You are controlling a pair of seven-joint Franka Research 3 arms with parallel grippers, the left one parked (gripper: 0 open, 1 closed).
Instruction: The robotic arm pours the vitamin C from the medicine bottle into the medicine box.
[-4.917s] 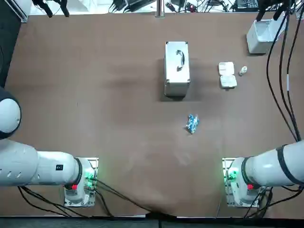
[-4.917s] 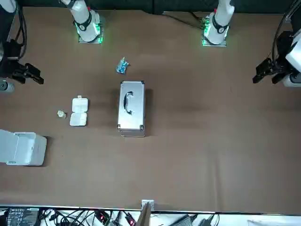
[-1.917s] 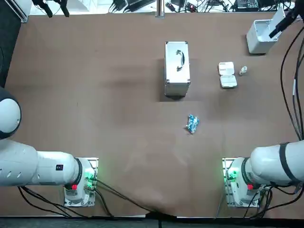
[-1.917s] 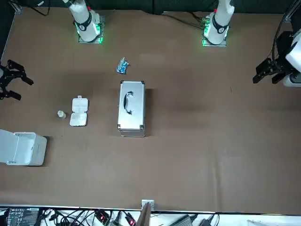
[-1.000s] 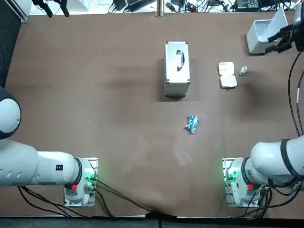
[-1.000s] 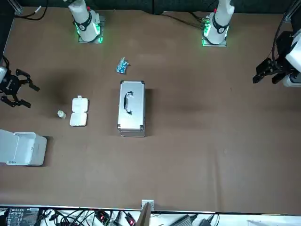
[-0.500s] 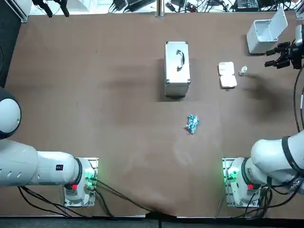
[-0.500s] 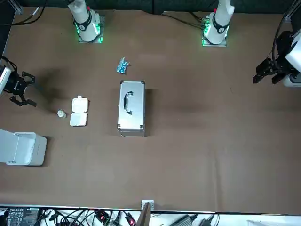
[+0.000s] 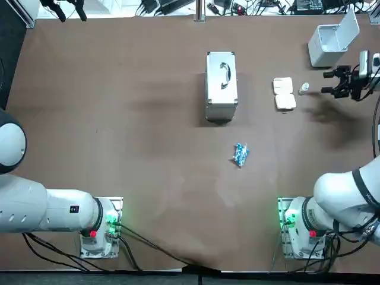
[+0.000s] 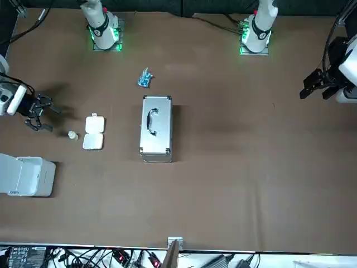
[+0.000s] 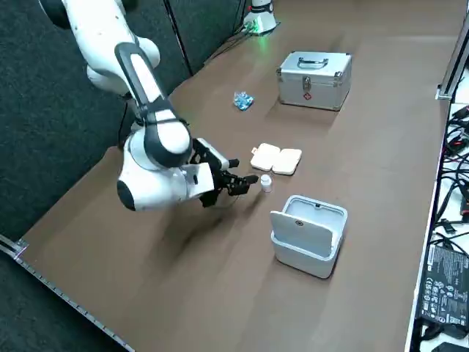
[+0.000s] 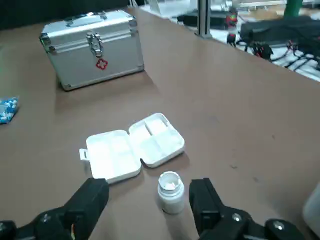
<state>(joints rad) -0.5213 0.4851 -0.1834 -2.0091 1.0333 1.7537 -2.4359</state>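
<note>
The medicine bottle [image 12: 170,192] stands upright, seemingly uncapped, just beside the open medicine box [image 12: 132,150], whose compartments look empty. The right gripper [image 9: 325,82], fingers spread, hangs near the bottle without touching it.

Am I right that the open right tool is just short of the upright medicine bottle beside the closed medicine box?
Not quite: the medicine box lies open, as the right wrist view shows. The open right tool is indeed just short of the upright medicine bottle beside it.
</note>
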